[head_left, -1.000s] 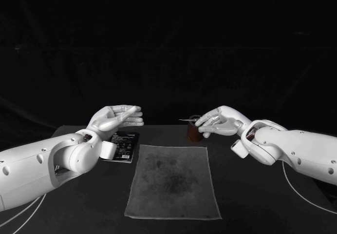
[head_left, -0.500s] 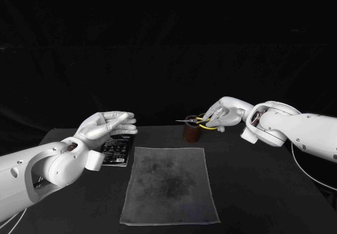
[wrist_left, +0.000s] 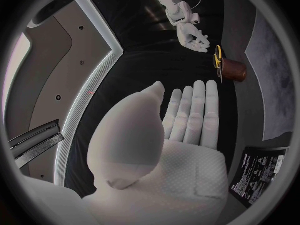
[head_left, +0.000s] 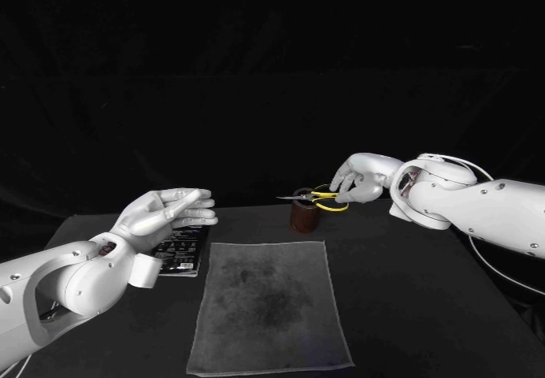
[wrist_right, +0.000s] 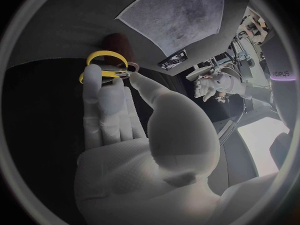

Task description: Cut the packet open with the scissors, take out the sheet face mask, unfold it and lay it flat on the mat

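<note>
The task looks barely begun: the packet lies flat on the table just beside the far-left edge of the mat, apparently whole, and nothing lies on the mat's grey surface. Still to be done is the fetching of the tool. The right robot hand is at the yellow loops of the scissors, not gripping them; the scissors rest with the blades level and pointing toward the robot's left, on top of the brown holder that stands past the mat's far edge. The blade tips stick out past the holder's rim. That arm reaches in with the wrist raised and the palm turned down and inward. The left robot hand grasps nothing: it hangs above the packet, apart from it, fingers stretched out nearly straight and side by side, thumb lying along them. Left to do, by this reading, are taking up the scissors, picking up the packet, bringing it to the scissors, cutting it, and taking out, unfolding and spreading its contents on the mat.
</note>
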